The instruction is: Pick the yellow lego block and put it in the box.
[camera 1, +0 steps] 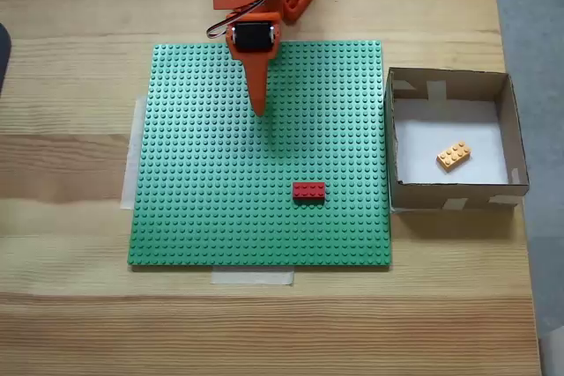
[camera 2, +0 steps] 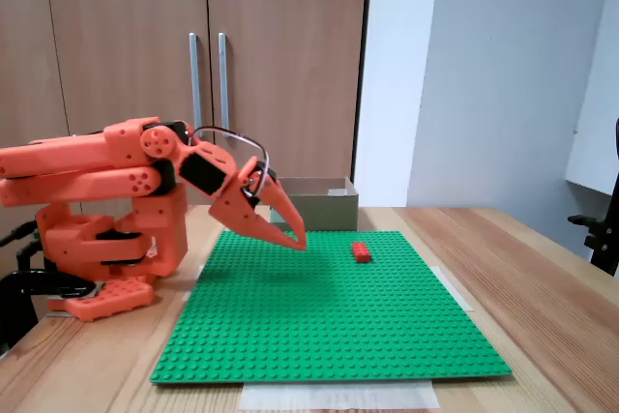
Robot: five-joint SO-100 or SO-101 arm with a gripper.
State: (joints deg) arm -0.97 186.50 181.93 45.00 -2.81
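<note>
1. The yellow lego block [camera 1: 454,156] was seen lying on the white floor of the box [camera 1: 449,192], beside the green baseplate [camera 1: 220,209].
2. A red brick [camera 1: 308,190] was set on the baseplate.
3. The orange arm [camera 2: 97,166] was folded low, its gripper [camera 2: 298,239] angled down above the baseplate, fingers together, empty.

The orange arm is folded low over its base, upper links lying nearly level and stacked in a fixed view, with the wrist bent so the tool [camera 2: 295,236] slopes forward and down. Its two tapered fingers [camera 2: 280,210] meet at the tip, holding nothing. From above, the tool [camera 1: 258,108] narrows to a single point away from the base.
</note>
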